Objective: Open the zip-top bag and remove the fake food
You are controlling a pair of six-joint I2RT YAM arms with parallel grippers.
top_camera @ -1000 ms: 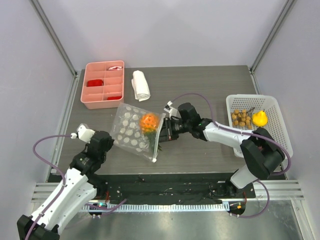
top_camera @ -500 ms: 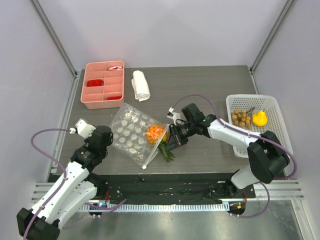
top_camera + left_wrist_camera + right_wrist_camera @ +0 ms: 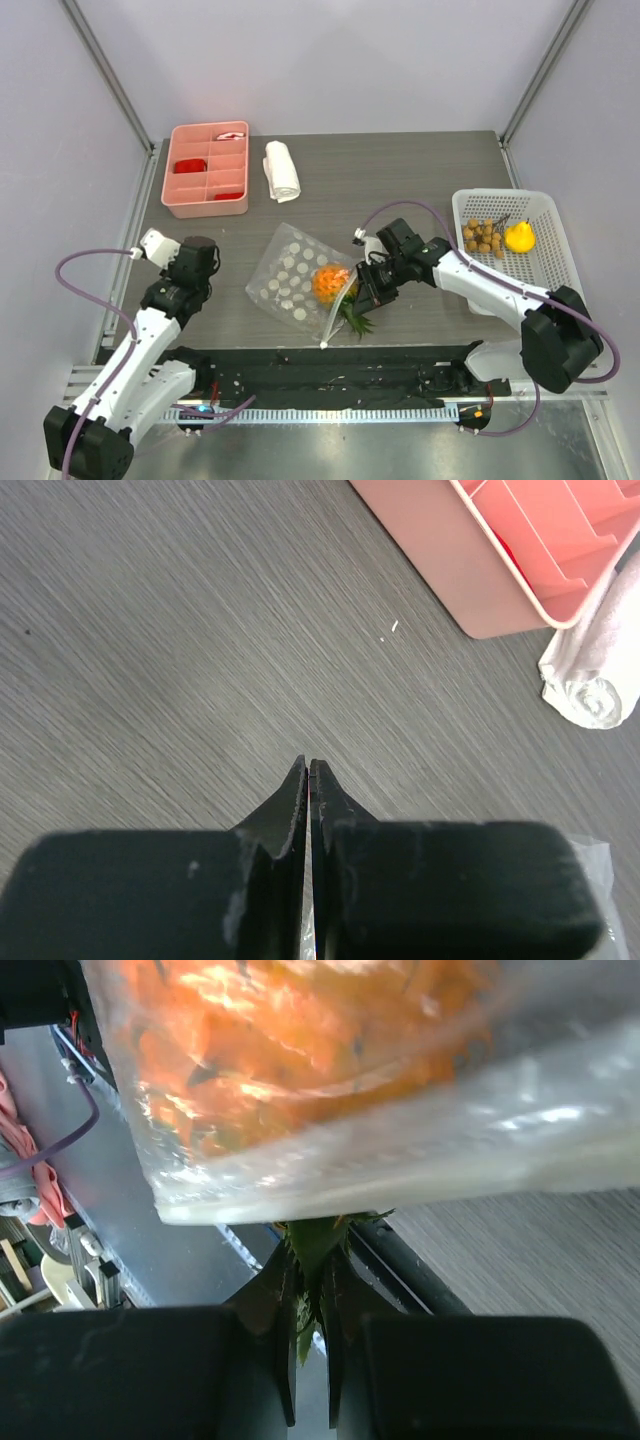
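Note:
The clear zip-top bag point(image 3: 290, 285) lies near the table's front edge, its white zip strip on its right side. The orange spiky fruit point(image 3: 330, 283) sits at the bag's mouth, its green leaves point(image 3: 355, 320) sticking out. My right gripper point(image 3: 362, 298) is shut on those leaves; the right wrist view shows a leaf point(image 3: 315, 1245) pinched between the fingers, with the orange body point(image 3: 290, 1040) behind plastic above. My left gripper point(image 3: 198, 248) is shut and empty, left of the bag and apart from it point(image 3: 308, 765). The yellow pear point(image 3: 518, 237) and brown balls point(image 3: 483, 236) lie in the white basket point(image 3: 545, 270).
A pink compartment tray point(image 3: 207, 185) with red pieces stands at the back left, a rolled white towel point(image 3: 281, 170) beside it; both show in the left wrist view, the tray point(image 3: 480, 590) and the towel point(image 3: 590, 670). The black front rail point(image 3: 320, 365) runs just below the bag.
My left gripper has let go of the bag and drawn back to the left. My right gripper has pulled the fruit and bag right and toward the front edge.

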